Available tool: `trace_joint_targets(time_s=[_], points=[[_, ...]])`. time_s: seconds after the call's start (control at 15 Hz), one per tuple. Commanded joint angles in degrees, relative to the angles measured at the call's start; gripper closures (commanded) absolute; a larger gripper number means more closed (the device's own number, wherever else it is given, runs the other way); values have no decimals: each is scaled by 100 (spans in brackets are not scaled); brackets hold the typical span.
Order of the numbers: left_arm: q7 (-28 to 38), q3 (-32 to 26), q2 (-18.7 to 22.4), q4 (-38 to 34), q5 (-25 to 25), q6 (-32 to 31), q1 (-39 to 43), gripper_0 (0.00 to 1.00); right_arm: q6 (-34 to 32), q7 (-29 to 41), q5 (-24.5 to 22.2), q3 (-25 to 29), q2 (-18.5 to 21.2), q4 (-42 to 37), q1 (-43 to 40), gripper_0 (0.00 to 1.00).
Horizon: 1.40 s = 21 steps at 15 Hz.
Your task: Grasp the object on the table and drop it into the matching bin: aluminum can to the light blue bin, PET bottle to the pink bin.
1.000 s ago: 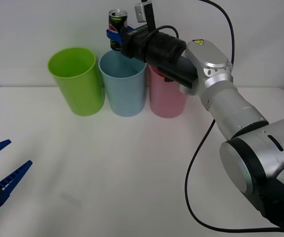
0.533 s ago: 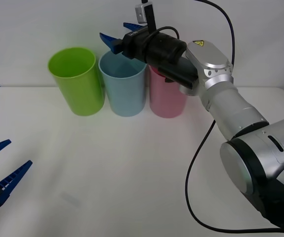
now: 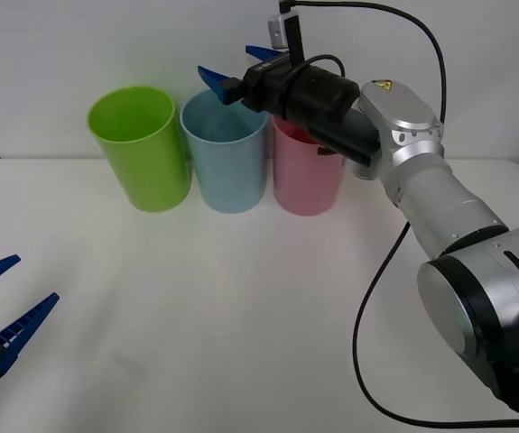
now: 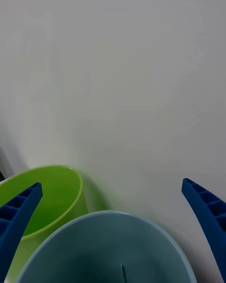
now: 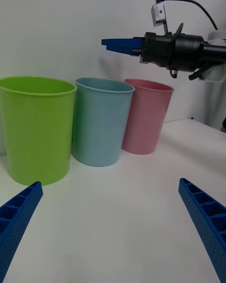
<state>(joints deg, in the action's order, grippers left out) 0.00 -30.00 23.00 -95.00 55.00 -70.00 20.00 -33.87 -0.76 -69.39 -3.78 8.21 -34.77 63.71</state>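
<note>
The aluminum can is out of view. My right gripper [image 3: 226, 61] hangs open with nothing between its fingers, just above the far rim of the light blue bin [image 3: 227, 162]. In the right wrist view the blue fingertips [image 4: 28, 200] spread wide over the light blue bin [image 4: 108, 245], and what its inside holds is hidden. The pink bin [image 3: 304, 176] stands next to it under the right arm. My left gripper [image 3: 35, 279] rests open well above the white table [image 3: 241, 316] at the near left, facing the light blue bin [image 5: 100, 127], the pink bin [image 5: 147, 118] and the right gripper [image 5: 106, 43].
A lime green bin [image 3: 142, 149] stands left of the light blue one, the three bins in a row at the table's far edge against a white wall. The right arm's black cable [image 3: 367, 307] loops down over the table's right side.
One second ago my right gripper held the can above the light blue bin. It then opened and the can dropped from sight. The gripper has since shifted slightly right.
</note>
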Motion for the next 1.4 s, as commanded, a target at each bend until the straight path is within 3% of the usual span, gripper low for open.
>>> trace_joint_targets(time_s=[0.07,0.13,0.27,0.6,1.4], points=[[0,0,0,0,0,0,0,0,-32,-47,839,-747,322,-4,-34,0],[0,0,0,0,0,0,0,0,-93,-91,1270,-1081,489,-4,-34,0],[0,0,0,0,0,0,0,0,-366,-161,1665,-1327,735,-74,-34,0],[0,0,0,0,0,0,0,0,-1025,-170,1850,-1248,1148,-258,-149,0],[0,0,0,0,0,0,0,0,-796,85,2122,-1257,2589,-3923,-2645,0]])
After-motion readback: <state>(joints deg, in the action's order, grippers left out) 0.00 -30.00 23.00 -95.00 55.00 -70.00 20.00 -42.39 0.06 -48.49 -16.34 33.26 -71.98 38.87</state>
